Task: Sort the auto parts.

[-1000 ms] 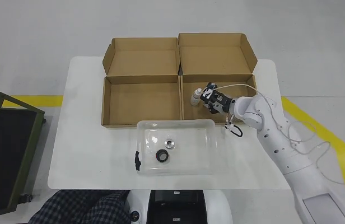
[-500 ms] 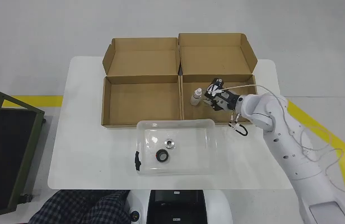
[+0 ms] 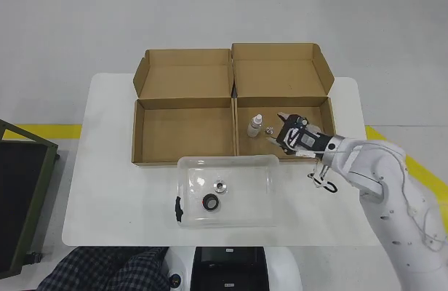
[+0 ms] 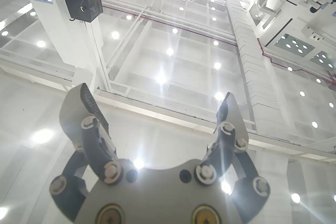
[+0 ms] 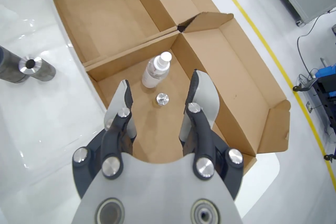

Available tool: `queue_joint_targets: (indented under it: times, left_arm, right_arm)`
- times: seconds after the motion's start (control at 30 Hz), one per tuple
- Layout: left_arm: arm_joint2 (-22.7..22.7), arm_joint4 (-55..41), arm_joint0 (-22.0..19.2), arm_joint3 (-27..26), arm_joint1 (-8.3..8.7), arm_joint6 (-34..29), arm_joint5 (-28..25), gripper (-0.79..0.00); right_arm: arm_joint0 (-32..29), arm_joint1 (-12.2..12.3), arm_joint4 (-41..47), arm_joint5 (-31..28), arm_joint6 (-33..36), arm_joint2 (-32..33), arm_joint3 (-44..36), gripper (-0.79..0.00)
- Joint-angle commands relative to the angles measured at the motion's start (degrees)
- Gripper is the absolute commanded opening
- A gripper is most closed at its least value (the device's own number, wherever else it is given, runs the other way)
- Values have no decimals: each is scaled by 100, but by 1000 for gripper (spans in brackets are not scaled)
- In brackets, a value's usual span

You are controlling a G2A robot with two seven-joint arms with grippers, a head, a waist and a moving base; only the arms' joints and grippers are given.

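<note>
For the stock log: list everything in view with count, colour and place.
Table: one, white, centre of view.
Cardboard boxes: two, brown, open, side by side at table's far edge.
Spray bottle: one, white, upright in the right box.
Metal cap: one, silver, beside the bottle.
Clear bin: one, transparent, in front of the boxes.
Metal parts: two, one silver, one dark, in the bin.
Crate: one, dark green, on the floor, left.
Right arm: one, white, jaws open over the right box.
Left jaws: one pair, grey, open, facing the ceiling.
</note>
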Motion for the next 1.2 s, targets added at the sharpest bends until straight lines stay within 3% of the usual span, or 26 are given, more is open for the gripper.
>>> queue_joint_targets:
  times: [0.0, 0.17, 0.4, 1.17]
  left_arm:
    - [0, 0, 0, 0, 0, 0, 0, 0]
    - [0, 0, 0, 0, 0, 0, 0, 0]
    - [0, 0, 0, 0, 0, 0, 0, 0]
    - [0, 0, 0, 0, 0, 0, 0, 0]
  right_arm:
    - [-211, 27, -158, 5, -51, 94, -335, -354]
    - [-722, 52, -320, -26, -393, 41, -1016, -348]
    - [-1027, 50, -611, -174, -638, -376, -1274, -336]
    - [-367, -122, -625, -476, -465, -1777, -135, -342]
